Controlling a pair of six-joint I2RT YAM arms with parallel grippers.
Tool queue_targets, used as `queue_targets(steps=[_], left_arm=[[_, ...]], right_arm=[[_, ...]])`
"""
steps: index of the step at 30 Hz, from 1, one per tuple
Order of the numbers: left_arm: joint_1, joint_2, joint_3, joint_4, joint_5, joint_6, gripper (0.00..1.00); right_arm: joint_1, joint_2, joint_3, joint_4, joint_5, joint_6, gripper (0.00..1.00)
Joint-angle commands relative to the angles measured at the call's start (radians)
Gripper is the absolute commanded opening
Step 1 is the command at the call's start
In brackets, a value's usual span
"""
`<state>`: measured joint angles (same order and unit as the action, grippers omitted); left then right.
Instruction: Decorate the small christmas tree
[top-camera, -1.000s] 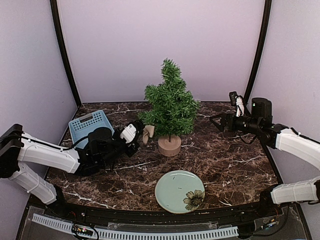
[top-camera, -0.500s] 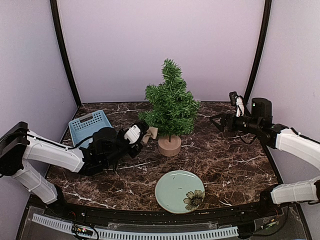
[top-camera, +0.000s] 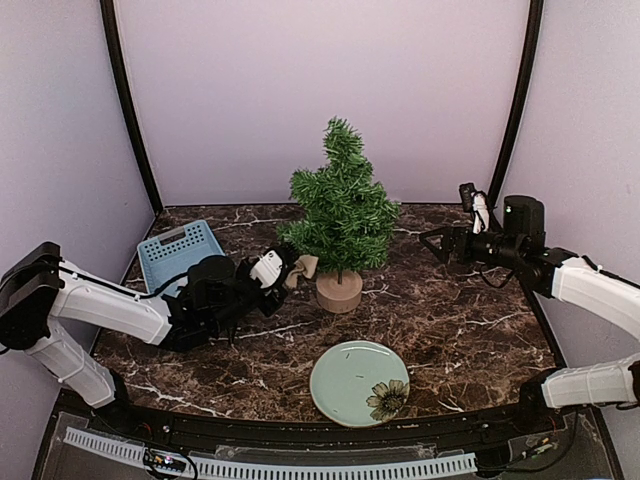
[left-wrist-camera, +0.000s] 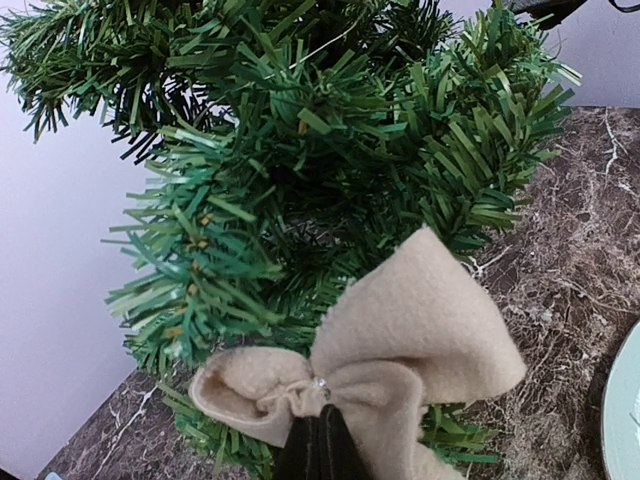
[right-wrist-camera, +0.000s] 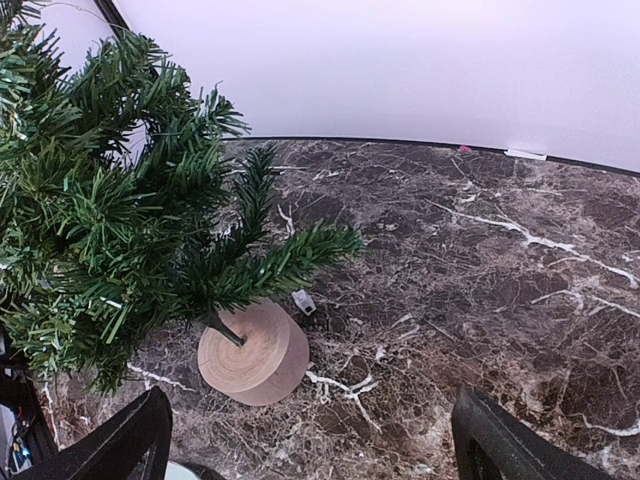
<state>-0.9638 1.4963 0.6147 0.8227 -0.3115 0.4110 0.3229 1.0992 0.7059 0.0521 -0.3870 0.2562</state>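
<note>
The small christmas tree (top-camera: 342, 205) stands upright on its round light-wood stump (top-camera: 339, 291) at the table's middle back. My left gripper (top-camera: 290, 272) is shut on a beige felt bow (top-camera: 303, 266) and holds it against the tree's lower left branches. In the left wrist view the bow (left-wrist-camera: 400, 350) fills the lower middle, pinched at its knot by my dark fingertips (left-wrist-camera: 320, 450), with green branches (left-wrist-camera: 300, 150) right behind it. My right gripper (top-camera: 432, 243) is open and empty, to the right of the tree; its view shows the stump (right-wrist-camera: 253, 352) and branches (right-wrist-camera: 110, 230).
A pale green plate (top-camera: 359, 383) with a flower print lies at the front middle. A blue perforated basket (top-camera: 180, 250) stands at the back left, behind my left arm. A small white tag (right-wrist-camera: 304, 301) lies on the marble beside the stump. Lilac walls enclose the table.
My left gripper has moved slightly right with the bow, at the tree's lower left branches. The right arm has not moved.
</note>
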Motion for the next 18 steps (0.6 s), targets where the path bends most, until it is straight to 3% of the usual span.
queue_targets(steps=[1,15,18], left_arm=[[0.010,0.021,0.059,0.017,0.002,0.012,0.00],[0.051,0.097,0.208,-0.110,0.064,0.018,0.00],[0.052,0.089,0.222,-0.151,0.072,0.016,0.04]], right_arm=[[0.006,-0.018,-0.006,0.029,0.005,0.002,0.98],[0.007,-0.032,-0.008,0.015,0.015,-0.003,0.98],[0.006,-0.030,-0.006,0.015,0.016,-0.004,0.98]])
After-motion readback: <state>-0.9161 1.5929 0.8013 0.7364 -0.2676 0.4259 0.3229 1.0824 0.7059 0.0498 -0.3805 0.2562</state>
